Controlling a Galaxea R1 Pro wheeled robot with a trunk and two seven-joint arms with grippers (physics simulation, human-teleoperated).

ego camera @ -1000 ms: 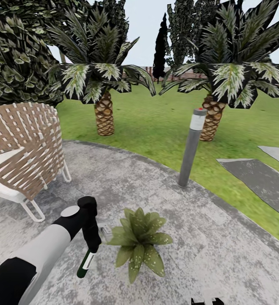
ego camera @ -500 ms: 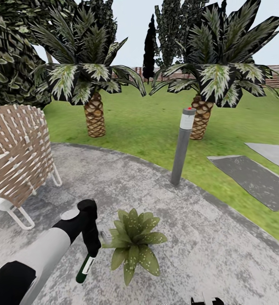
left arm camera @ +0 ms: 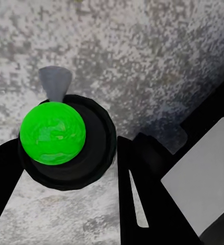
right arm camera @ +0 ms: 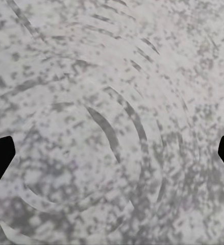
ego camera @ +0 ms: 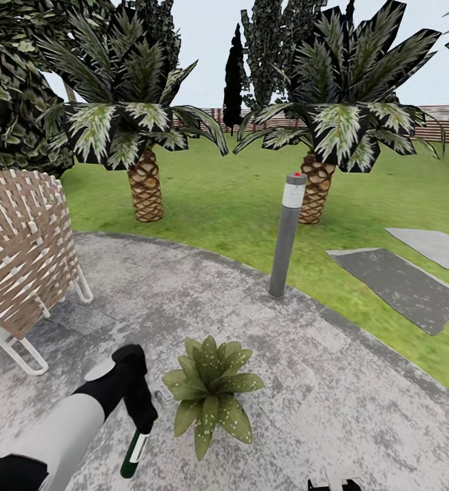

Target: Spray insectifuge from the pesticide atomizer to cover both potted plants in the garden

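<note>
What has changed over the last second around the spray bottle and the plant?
The whole head view has shifted, so the camera moved; lamp post, chair and palms slid left together. The left gripper keeps hold of the spray bottle, hanging base-down beside the potted plant, in much the same relation as before. Nothing was let go or picked up. The right gripper's fingertips stay at the lower edge.

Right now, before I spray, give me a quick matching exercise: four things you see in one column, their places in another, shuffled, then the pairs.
Things:
1. dark green spray bottle
2. low green-leaved potted plant
3. tall grey bollard lamp
4. brown woven chair

Places:
A. at the edge where paving meets lawn
B. on the paving at the head view's left
C. in the left gripper
D. on the paving beside the bottle

Pairs: 1-C, 2-D, 3-A, 4-B
</note>
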